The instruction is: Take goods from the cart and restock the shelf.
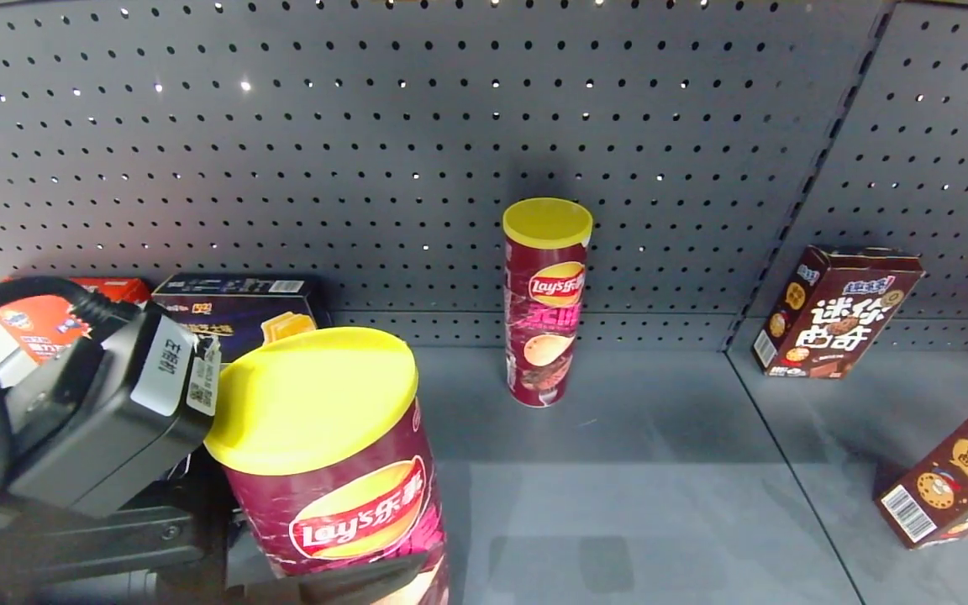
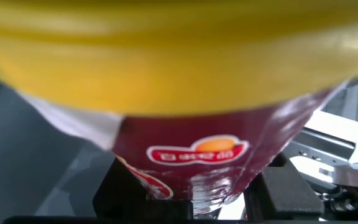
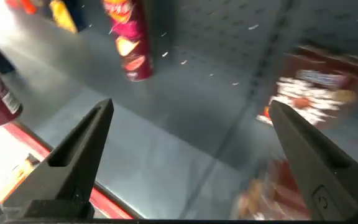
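A perforated grey back panel is seen across the rear. It is split towards the right by a slotted upright strip. To the right of that strip, a brown biscuit box is stood upright, close against the panel. A second brown biscuit box is seen nearer the front at the right edge, turned at an angle and well apart from the first. At the far left, a dark blue box is set against the panel, and a red-orange box is placed just beside it, partly hidden.
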